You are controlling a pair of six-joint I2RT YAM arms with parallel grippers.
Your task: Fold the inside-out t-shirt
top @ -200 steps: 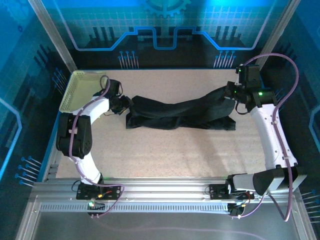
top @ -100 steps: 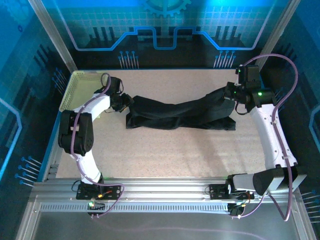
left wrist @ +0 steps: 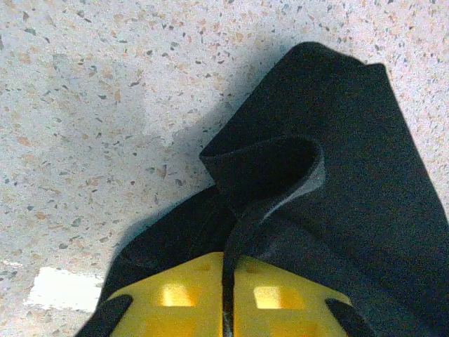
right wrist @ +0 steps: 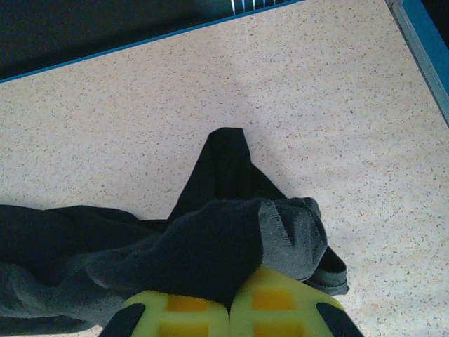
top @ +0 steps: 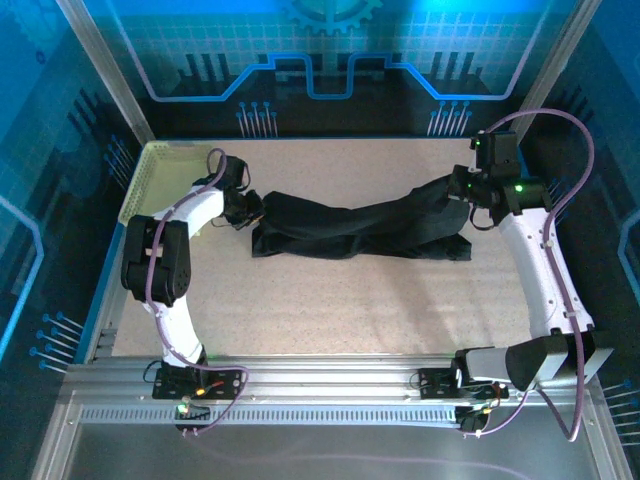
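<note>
**Item:** inside-out t-shirt point(top: 360, 228), black. It lies in a long bunched band across the far half of the counter point(top: 340, 310), with its left end near the mesh basket point(top: 150, 180).

**Change noted:** the left jaws stood apart at the shirt's left edge a moment ago and are now clenched. The left wrist view shows a fold of dark cloth pinched in the seam between the yellow pads point(left wrist: 280, 298).

**Unchanged:** the right jaws are clenched as before. A wad of cloth at the right end bulges over their pads point(right wrist: 273, 302).

**Bearing on task:** both ends now appear secured. The shirt looks ready to be lifted and spread flat. No fold is made yet.
</note>
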